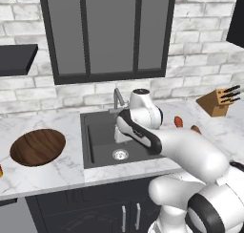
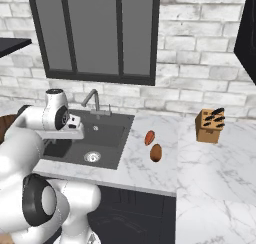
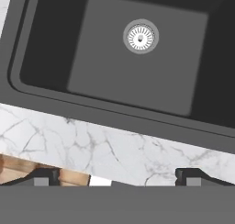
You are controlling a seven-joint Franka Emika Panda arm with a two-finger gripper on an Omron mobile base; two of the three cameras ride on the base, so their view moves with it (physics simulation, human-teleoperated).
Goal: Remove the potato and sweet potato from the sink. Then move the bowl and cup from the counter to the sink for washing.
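The sink [image 1: 97, 132] is a dark grey basin with a round silver drain [image 3: 141, 36] and nothing lying in it. On the marble counter [image 2: 135, 163] to its right rest the reddish-orange sweet potato [image 2: 149, 137] and, just in front of it, the duller brown potato [image 2: 156, 152]. Left of the sink sits the dark wooden bowl [image 1: 38, 147]. A sliver of the yellow-orange cup [image 1: 0, 171] shows at the far left edge. My gripper [image 3: 118, 179] hangs open over the sink's edge, with nothing between its fingers. In the left base view both vegetables peek out from behind my arm.
A slim grey faucet [image 1: 117, 99] stands at the back of the sink. A wooden knife block [image 2: 210, 125] is on the counter at the back right. A patch of brown wood grain [image 3: 18, 169] shows behind my left fingertip. Dark cabinets run below the counter.
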